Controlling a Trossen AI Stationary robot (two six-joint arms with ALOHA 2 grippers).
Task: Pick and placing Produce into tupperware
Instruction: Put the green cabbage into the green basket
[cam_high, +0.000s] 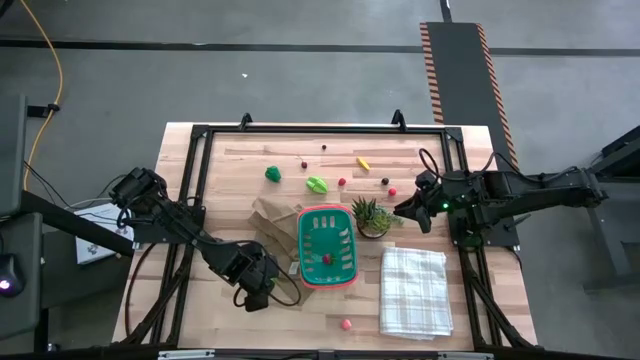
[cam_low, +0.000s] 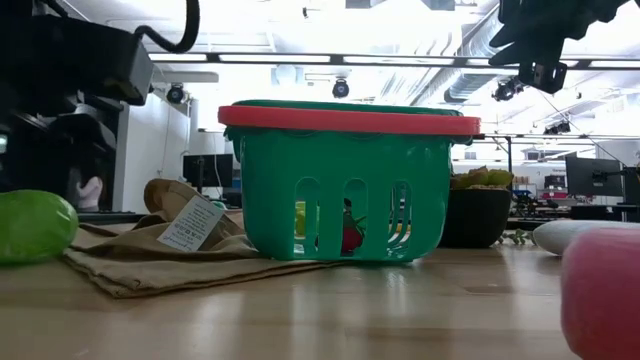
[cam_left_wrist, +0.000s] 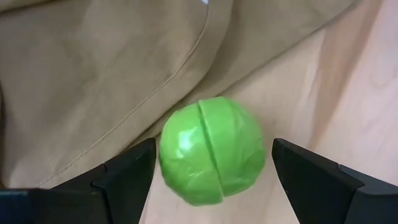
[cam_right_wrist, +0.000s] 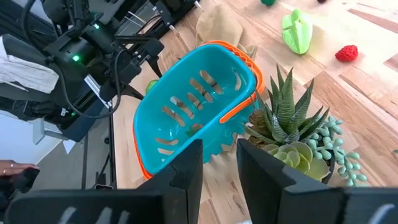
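From above, my left gripper (cam_high: 256, 297) sits low beside the teal slotted plastic basket with orange rim (cam_high: 327, 246) mid-worktop (cam_high: 230, 170). At my left wrist, wide-open fingers (cam_left_wrist: 127, 177) straddle a round green toy cabbage (cam_left_wrist: 212, 149) beside the brown cloth bag (cam_left_wrist: 93, 68). My right gripper (cam_right_wrist: 217, 165), narrowly parted and empty, hovers just right of the spiky potted plant (cam_right_wrist: 292, 127).

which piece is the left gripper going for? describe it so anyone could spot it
Start at the teal basket mid-table, then the brown cloth bag beside it. At the bag's near edge, between the open left gripper's fingers, sits a round light-green ball with a seam, the only produce there.
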